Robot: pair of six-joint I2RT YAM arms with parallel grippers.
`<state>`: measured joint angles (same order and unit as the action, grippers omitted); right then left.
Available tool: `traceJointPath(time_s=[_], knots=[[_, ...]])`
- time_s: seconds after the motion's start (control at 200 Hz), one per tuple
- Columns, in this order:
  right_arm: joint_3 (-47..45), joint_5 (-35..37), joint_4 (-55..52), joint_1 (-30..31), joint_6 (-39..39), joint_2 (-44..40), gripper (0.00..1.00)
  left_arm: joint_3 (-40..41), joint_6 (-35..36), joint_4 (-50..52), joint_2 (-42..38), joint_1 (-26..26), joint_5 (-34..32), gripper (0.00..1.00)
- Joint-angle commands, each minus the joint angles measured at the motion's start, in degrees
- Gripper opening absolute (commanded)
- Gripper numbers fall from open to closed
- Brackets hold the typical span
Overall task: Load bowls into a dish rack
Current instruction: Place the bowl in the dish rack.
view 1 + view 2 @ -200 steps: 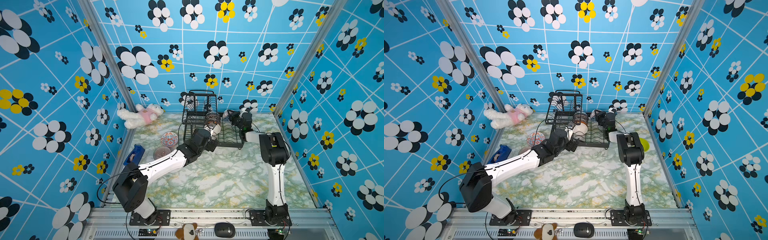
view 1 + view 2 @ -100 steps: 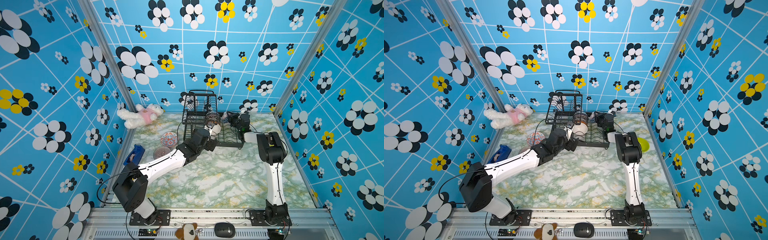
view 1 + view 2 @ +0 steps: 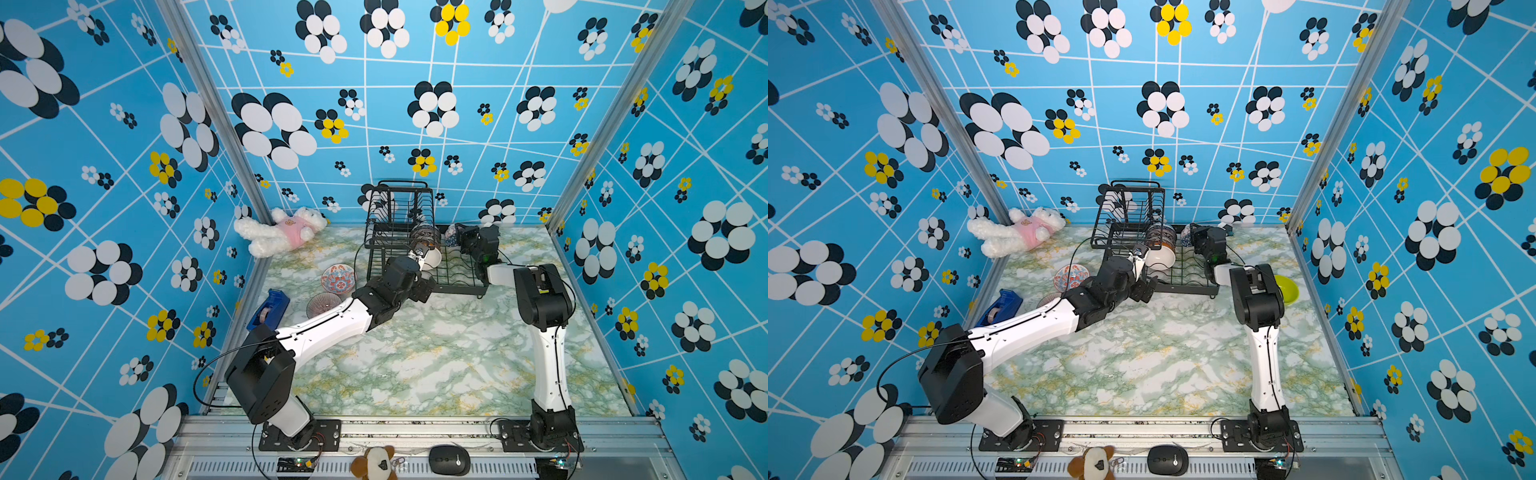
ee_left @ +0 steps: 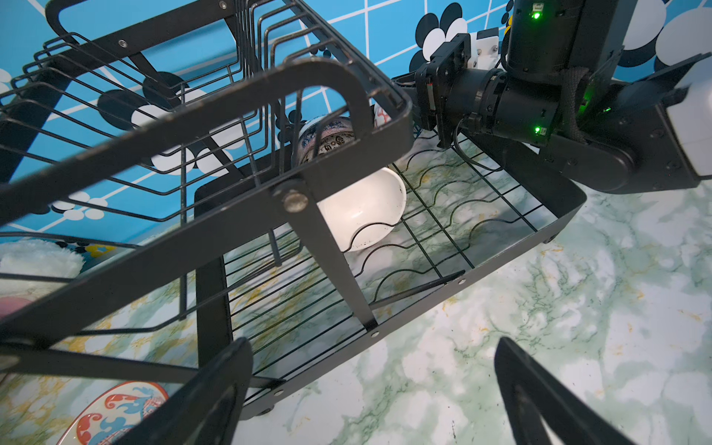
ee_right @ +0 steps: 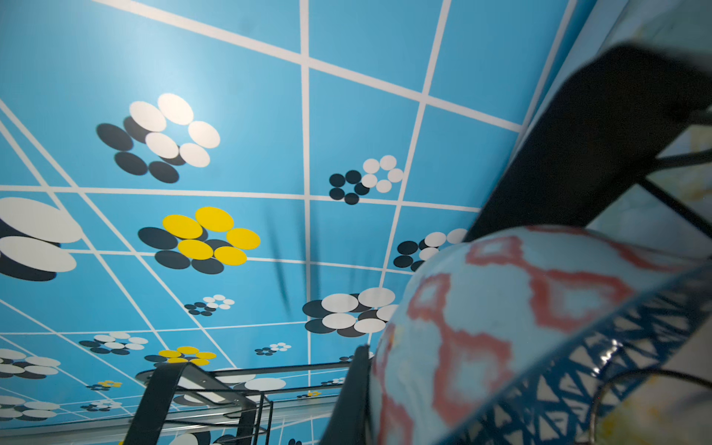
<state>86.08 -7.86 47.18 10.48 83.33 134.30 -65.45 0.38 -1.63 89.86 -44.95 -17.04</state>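
Beside the dish rack [image 3: 457, 289], right pincer [image 3: 458, 237] pinches a half-hidden bowl [image 5: 501, 327]; left pincer [image 4: 370, 346] spread.

Robot lab test cell: flower-printed blue walls [image 3: 374, 124], aluminium frame [image 3: 415, 428], marble-print tabletop [image 3: 436, 365].

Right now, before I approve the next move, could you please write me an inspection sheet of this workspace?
Surface: green-white marbled tabletop, flat.
Job's things: black wire dish rack holds plain white bowl and dark-patterned bowl; red-blue floral bowl, purplish ribbed bowl, lime green bowl lie on tabletop.
Clutter: white plush toy, blue tape dispenser on tabletop; brown plush toy, black computer mouse by front rail.
Grippers: left gripper open, empty, before rack; right gripper shut on pale blue red-patterned bowl at rack.
Cables: black cable loops beside left arm's base.
Surroundings: blue flower-patterned walls.
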Motion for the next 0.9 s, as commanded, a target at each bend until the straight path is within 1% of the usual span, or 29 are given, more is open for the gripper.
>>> traceJointPath(time_s=[0.0, 0.1, 0.185, 0.255, 0.49, 0.57, 0.66, 0.75, 0.775, 0.895], knots=[[-0.8, 1.2, -3.2, 0.4, 0.6, -2.5, 0.17, -1.7, -1.1, 0.4, -1.0, 0.5, 0.8, 0.99], [-1.2, 1.6, -3.7, 0.5, 1.2, -2.8, 0.23, -1.8, -1.2, 0.4, -1.2, 0.6, 0.9, 0.99], [-1.4, 1.6, -4.1, 0.5, 1.4, -3.1, 0.3, -1.9, -1.3, 0.5, -1.3, 0.5, 1.0, 0.99], [-1.8, 1.9, -4.2, 0.5, 1.3, -3.6, 0.32, -2.0, -1.5, 0.8, -1.3, 0.5, 1.1, 0.99], [-2.6, 1.9, -5.8, 0.5, 0.4, -6.0, 0.44, -2.0, -1.6, 0.8, -1.7, 0.4, 1.2, 0.99], [-3.1, 1.9, -6.0, 0.5, 0.3, -6.8, 0.46, -1.9, -1.7, 0.8, -1.8, 0.4, 1.2, 0.99], [-3.8, 1.9, -6.5, 0.5, 0.4, -8.2, 0.52, -1.8, -1.6, 0.8, -2.1, 0.2, 1.1, 0.99], [-5.4, 1.8, -6.8, 0.5, 0.6, -9.3, 0.55, -1.7, -1.4, 0.7, -2.3, -0.1, 1.1, 0.99], [-6.0, 1.9, -6.9, 0.5, 0.6, -11.3, 0.55, -1.7, -1.4, 0.7, -2.4, -0.1, 1.0, 0.99], [-9.8, 2.1, -7.7, 0.4, 0.2, -14.8, 0.61, -1.6, -1.1, 0.6, -2.8, -0.6, 0.9, 0.99]])
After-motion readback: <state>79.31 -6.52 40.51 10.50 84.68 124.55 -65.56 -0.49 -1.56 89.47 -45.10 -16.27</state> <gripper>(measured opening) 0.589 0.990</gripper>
